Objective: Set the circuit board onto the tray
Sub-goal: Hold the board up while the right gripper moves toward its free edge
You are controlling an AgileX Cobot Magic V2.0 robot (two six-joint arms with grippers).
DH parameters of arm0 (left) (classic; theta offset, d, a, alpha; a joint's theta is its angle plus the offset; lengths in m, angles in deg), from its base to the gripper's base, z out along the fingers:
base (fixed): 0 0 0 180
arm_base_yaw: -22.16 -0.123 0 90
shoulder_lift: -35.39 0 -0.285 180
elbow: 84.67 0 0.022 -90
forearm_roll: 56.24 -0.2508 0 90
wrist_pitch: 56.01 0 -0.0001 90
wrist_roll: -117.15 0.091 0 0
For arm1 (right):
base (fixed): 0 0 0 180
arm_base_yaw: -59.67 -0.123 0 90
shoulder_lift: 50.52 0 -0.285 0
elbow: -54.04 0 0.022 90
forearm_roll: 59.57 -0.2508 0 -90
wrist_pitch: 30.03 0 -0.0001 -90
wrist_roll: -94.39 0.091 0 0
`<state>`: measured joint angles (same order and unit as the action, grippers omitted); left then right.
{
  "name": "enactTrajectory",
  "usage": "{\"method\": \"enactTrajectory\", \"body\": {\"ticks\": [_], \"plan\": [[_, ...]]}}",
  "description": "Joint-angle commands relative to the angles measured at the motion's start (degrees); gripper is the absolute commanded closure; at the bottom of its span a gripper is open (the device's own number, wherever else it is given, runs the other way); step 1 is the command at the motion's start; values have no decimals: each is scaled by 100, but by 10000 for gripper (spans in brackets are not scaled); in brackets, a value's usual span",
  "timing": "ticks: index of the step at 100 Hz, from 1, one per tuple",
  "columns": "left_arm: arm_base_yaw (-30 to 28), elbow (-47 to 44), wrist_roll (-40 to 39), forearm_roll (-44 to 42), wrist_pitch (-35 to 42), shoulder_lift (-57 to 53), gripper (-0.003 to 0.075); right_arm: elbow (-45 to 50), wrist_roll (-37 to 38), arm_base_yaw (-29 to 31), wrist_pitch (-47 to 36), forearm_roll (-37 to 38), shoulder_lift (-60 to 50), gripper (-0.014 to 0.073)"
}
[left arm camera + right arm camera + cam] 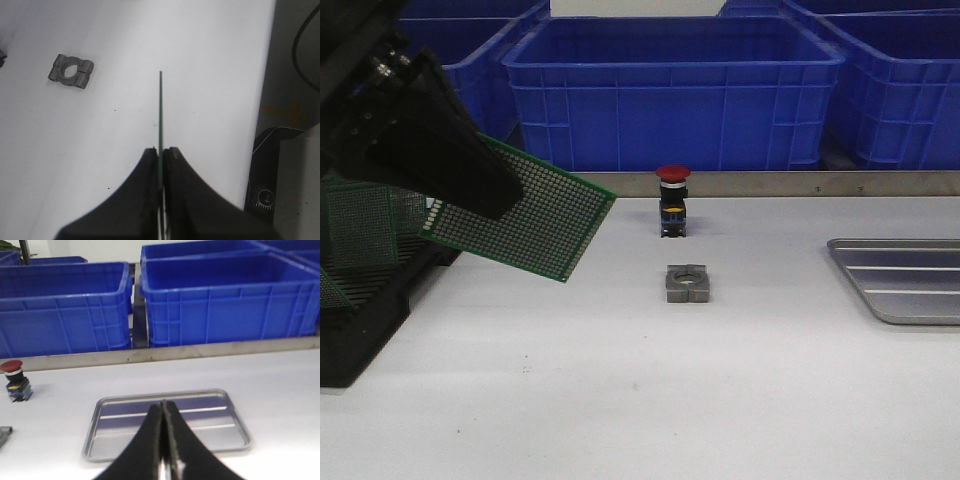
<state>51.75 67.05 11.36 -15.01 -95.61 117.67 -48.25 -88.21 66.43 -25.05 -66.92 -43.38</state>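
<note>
My left gripper [470, 190] is shut on a green perforated circuit board [535, 220] and holds it tilted in the air above the table's left side, beside the black rack. In the left wrist view the board [160, 115] shows edge-on, clamped between the black fingers [172, 165]. The silver-grey ridged tray [905, 280] lies at the table's right edge, far from the board. My right gripper [164, 405] is shut and empty, hovering in front of the tray [220, 415]; it does not show in the front view.
A black slotted rack [360, 300] with more green boards stands at the left. A red-topped push button [672, 200] and a grey metal clamp block [687, 283] sit mid-table. Big blue bins [670, 90] line the back behind a metal rail.
</note>
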Motion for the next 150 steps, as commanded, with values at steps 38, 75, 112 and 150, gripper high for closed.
{"method": "enactTrajectory", "body": {"ticks": [38,75,112,150], "plan": [[47,206,-20,378,111,-128,741,-3271,-360,-52,2383,-528,2939,700],[47,206,-12,392,111,-128,741,-4189,-3880,-1433,2732,-3791,4534,242],[47,206,-7,392,97,-128,741,-4213,-8570,-2862,2770,-5586,5914,228],[47,206,-7,392,97,-128,741,-5046,-9708,-3623,3076,-6120,7483,228]]}}
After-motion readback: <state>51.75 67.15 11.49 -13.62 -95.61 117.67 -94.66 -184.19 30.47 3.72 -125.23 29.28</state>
